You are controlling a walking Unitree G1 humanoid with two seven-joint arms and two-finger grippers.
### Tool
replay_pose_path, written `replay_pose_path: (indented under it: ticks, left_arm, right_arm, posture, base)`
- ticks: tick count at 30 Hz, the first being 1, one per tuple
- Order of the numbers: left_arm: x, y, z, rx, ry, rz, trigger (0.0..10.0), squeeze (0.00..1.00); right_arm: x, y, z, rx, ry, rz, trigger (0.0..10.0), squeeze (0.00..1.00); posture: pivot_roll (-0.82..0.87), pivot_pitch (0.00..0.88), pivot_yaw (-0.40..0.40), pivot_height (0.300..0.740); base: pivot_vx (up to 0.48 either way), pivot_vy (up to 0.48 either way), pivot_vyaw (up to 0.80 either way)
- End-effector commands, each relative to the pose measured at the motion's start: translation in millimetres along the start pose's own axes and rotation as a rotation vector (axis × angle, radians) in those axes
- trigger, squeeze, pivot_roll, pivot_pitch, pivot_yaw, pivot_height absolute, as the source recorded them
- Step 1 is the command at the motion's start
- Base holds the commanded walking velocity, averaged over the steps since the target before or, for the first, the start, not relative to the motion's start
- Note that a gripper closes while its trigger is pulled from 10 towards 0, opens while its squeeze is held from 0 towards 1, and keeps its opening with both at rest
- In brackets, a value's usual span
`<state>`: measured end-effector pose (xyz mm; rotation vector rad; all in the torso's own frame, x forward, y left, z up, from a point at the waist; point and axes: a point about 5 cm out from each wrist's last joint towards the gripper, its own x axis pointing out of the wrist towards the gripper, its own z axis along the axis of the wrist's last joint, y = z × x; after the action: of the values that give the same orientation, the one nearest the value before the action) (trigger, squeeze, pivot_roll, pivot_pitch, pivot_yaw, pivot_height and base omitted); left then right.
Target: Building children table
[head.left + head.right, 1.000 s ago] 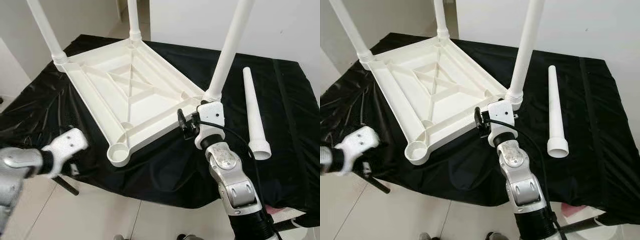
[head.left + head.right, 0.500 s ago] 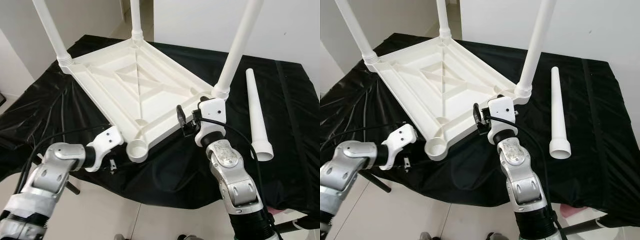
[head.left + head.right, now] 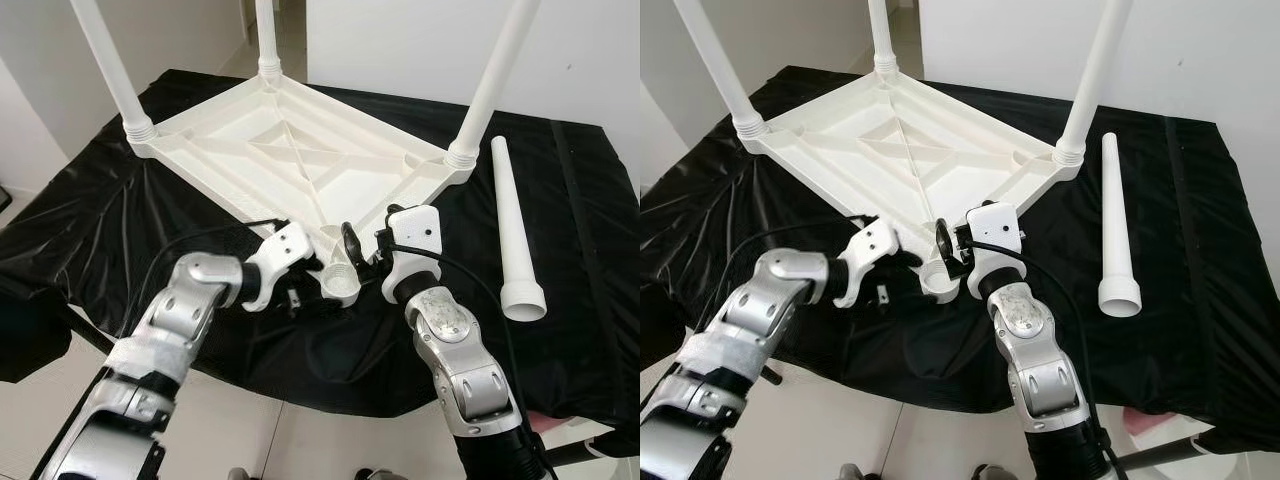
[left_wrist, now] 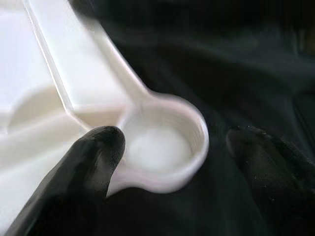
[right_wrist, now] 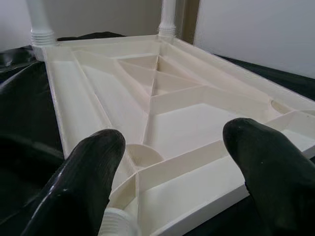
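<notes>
Black cloth (image 3: 560,210) | white walls (image 3: 400,40) | tabletop (image 3: 290,165) upturned | both jaws parted

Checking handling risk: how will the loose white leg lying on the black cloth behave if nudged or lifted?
The loose leg is a round tapered tube, so it would probably roll in a curve. It looks like hollow moulded plastic: likely stiff and light. Its smooth surface may slip between fingers.

You have free black cloth (image 3: 580,200) at the right beyond the loose leg (image 3: 512,232); three upright legs (image 3: 492,82) block passage above the tabletop (image 3: 290,165).
</notes>
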<state>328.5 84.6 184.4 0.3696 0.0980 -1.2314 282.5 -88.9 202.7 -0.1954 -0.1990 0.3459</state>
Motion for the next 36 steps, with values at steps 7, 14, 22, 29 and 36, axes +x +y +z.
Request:
replay_pose_path:
  ticks: [7,14,22,29,36]
  left_arm:
    - [-50.9,31.8,-6,0.034,0.055,0.377,10.0,0.0]
    - [-102.0,45.3,-9,0.055,0.109,0.543,10.0,0.0]
    - [-131.5,46.8,-14,0.036,0.142,0.655,10.0,0.0]
    - [-120.9,37.8,-12,0.033,0.123,0.611,10.0,0.0]
    - [-104.2,32.7,-9,0.038,0.107,0.561,10.0,0.0]
  right_arm:
    - [-15.8,21.8,-9,-0.006,0.071,0.205,10.0,0.0]
    - [-18.4,36.4,-21,-0.129,0.1,0.315,10.0,0.0]
    - [3.2,44.9,-34,-0.285,0.146,0.246,10.0,0.0]
    - [5.9,24.2,-43,-0.287,0.232,0.09,10.0,0.0]
    - [-4.6,-1.3,-48,-0.29,0.277,-0.035,10.0,0.0]
  posture:
    - [-0.1,0.137,0.063,0.74]
    - [-0.08,0.134,0.057,0.74]
    - [-0.06,0.127,0.046,0.74]
    - [-0.07,0.129,0.046,0.74]
    - [-0.09,0.131,0.06,0.74]
  base:
    - [0.0,0.0,0.0]
    - [0.0,0.0,0.0]
    - [0.0,0.0,0.0]
    - [0.0,0.0,0.0]
    - [0.0,0.0,0.0]
